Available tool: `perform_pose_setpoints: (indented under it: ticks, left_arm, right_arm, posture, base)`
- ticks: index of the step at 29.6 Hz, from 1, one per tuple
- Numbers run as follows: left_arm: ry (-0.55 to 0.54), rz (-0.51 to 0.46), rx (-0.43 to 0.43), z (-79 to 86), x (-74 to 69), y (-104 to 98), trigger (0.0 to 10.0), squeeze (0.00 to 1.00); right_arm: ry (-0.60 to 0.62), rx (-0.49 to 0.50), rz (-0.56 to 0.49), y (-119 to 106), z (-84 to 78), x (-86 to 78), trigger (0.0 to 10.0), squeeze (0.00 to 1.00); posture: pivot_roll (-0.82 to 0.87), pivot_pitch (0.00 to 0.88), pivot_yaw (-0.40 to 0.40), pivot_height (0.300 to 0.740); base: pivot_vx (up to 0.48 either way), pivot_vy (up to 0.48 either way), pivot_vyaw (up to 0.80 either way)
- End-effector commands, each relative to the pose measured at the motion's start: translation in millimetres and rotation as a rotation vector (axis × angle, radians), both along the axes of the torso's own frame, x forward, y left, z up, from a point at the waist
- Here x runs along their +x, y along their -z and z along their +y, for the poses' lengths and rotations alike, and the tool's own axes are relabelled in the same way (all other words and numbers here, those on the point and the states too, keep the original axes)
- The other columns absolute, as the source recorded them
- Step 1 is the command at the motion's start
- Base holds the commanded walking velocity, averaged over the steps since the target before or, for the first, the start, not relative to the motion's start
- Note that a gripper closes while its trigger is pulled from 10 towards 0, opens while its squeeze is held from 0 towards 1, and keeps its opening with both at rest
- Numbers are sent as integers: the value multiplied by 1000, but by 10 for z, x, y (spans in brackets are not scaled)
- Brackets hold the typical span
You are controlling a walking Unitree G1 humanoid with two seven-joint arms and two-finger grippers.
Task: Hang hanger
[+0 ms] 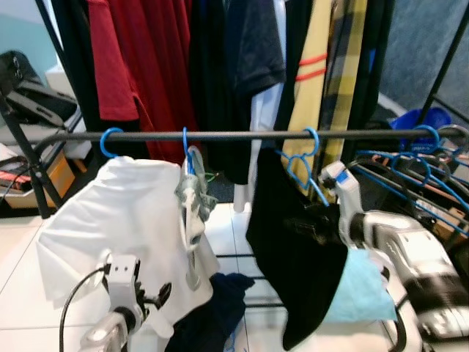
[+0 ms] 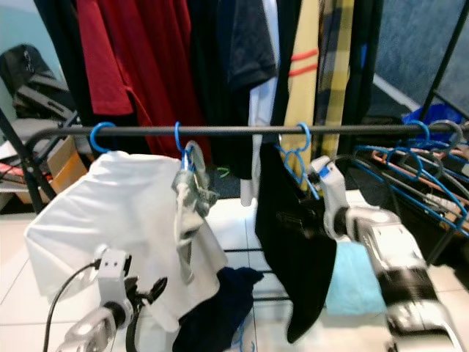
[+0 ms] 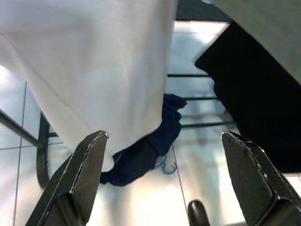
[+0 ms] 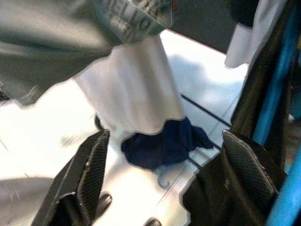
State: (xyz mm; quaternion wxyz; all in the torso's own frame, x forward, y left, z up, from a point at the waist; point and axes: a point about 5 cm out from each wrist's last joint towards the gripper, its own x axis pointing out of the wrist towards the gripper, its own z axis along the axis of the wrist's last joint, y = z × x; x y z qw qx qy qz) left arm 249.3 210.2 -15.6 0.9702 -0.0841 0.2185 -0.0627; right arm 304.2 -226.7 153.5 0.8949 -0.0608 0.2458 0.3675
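Four blue wire hangers (image 1: 303,163) on round dark rail (image 1: 234,135), smooth white shirt (image 1: 117,220), both end effectors' fingers apart.

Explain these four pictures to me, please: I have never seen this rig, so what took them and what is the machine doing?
A humanoid robot stands at a clothes rail. The two upper pictures come from its head camera; the two lower ones from its wrists, looking along black fingers. On the rail hang a white shirt and a black garment on a blue hanger. The right gripper is raised beside that hanger, fingers spread, holding nothing. The left gripper is low and open. A dark blue cloth lies on the floor.
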Motion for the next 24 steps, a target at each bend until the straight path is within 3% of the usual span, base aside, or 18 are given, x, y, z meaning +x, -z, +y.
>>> perform_pose_setpoints:
  ticks: [1, 3, 8, 9, 10, 16, 18, 20, 22, 23, 24]
  left_arm:
    - [-8, 4, -5, 33, -8, -2, 10000, 0]
    - [-5, 3, -6, 29, 7, -11, 10000, 0]
    - [2, 3, -8, 17, 16, -14, 10000, 0]
    - [12, 2, -10, 0, 24, -16, 10000, 0]
    - [18, 2, -13, -15, 31, -18, 10000, 0]
    - [39, 4, -12, -52, 48, -23, 10000, 0]
    - [41, 3, -13, -55, 52, -25, 10000, 0]
    - [39, -1, -17, -52, 55, -28, 10000, 0]
    - [39, -1, -17, -52, 55, -28, 10000, 0]
    - [38, -3, -18, -48, 55, -30, 10000, 0]
    - [38, -3, -18, -48, 55, -30, 10000, 0]
  right_arm:
    - [-45, -14, 6, -37, 7, -104, 10000, 1000]
    - [-25, -78, 26, -13, -93, -241, 10000, 1000]
    - [-25, -100, 42, 8, -115, -295, 10000, 1000]
    - [-26, -99, 63, 29, -115, -336, 10000, 396]
    - [-31, -116, 98, 82, -121, -388, 10000, 0]
    - [-8, -172, 150, 196, -155, -489, 10000, 0]
    - [57, -173, 100, 158, -194, -414, 10000, 0]
    - [328, -149, -151, -100, -384, -87, 10000, 0]
    - [328, -149, -151, -100, -384, -87, 10000, 0]
    - [445, -104, -229, -211, -456, 5, 10000, 0]
    - [445, -104, -229, -211, -456, 5, 10000, 0]
  posture:
    - [-134, 0, 0, 740]
    - [-142, 0, 2, 740]
    - [-153, 0, 9, 740]
    - [-157, 0, 13, 740]
    - [-161, 0, 16, 740]
    - [-157, 0, 17, 740]
    - [-155, 0, 17, 740]
    - [-156, 0, 16, 740]
    - [-156, 0, 16, 740]
    - [-156, 0, 15, 740]
    - [-156, 0, 15, 740]
  base:
    - [0, 0, 0]
    - [0, 0, 0]
    - [0, 0, 0]
    - [0, 0, 0]
    - [0, 0, 0]
    - [0, 0, 0]
    - [0, 0, 0]
    - [0, 0, 0]
    - [0, 0, 0]
    - [0, 0, 0]
    - [0, 0, 0]
